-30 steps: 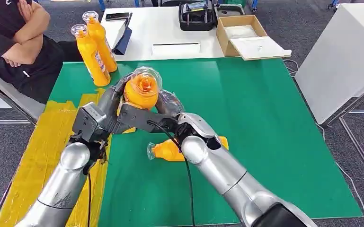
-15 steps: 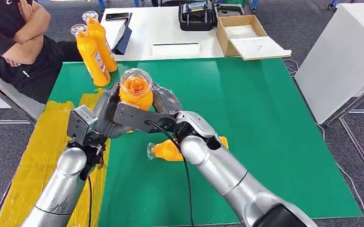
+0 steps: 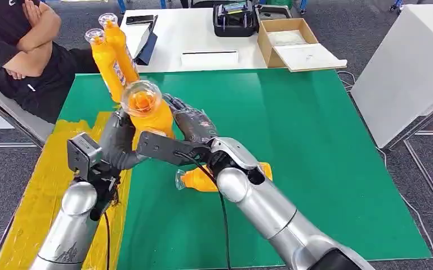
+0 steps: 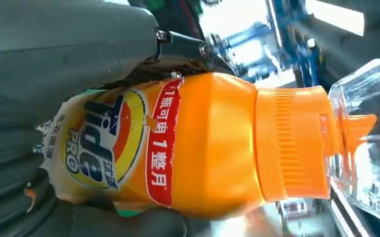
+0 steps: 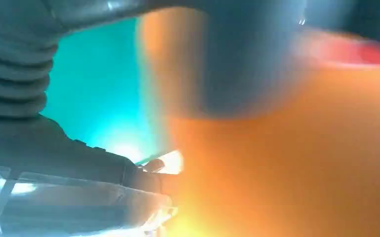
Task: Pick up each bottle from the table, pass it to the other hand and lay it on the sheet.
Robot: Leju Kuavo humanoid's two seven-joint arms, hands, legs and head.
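- The left hand (image 3: pixel 117 142) held an orange bottle (image 3: pixel 146 112) up above the table, with its dark fingers wrapped around the bottle's body.
- The bottle had a clear cap on top and a label (image 4: pixel 111 148) on its side.
- The right hand (image 3: pixel 194 125) was just beside the bottle with its fingers spread, and I could not tell if it touched the bottle.
- Another orange bottle (image 3: pixel 202 179) lay on its side on the green table (image 3: pixel 315 146), partly under the right arm.
- A yellow sheet (image 3: pixel 45 185) covered the left edge of the table.
- Two more orange bottles (image 3: pixel 111 56) stood at the far left corner.
- A white table (image 3: pixel 197 34) behind held a dark case (image 3: pixel 235 18) and a cardboard box (image 3: pixel 290 39).
- A person (image 3: pixel 22 50) in black sat at the left with arms crossed.
- The floor (image 3: pixel 366 22) was grey carpet.
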